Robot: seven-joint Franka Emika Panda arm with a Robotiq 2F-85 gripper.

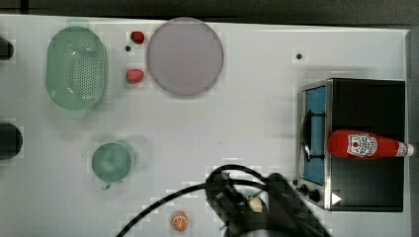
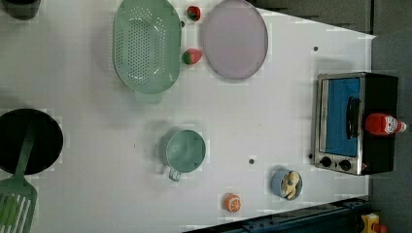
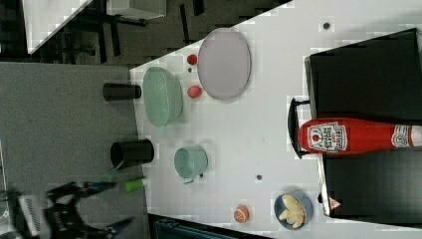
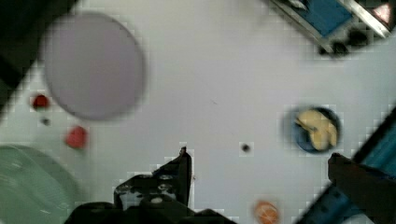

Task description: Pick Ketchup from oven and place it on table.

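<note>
Black gripper (image 4: 259, 161) fingers (image 4: 180, 170) spread wide, holding nothing, high over the table (image 4: 219, 70). In the top view the arm (image 1: 257, 207) sits at 6 o'clock, and the ketchup (image 1: 364, 144) lies on its side on the oven (image 1: 368, 106) roof at 3 o'clock, cap outward. A plate (image 1: 184, 57) lies near 11 o'clock.
</note>
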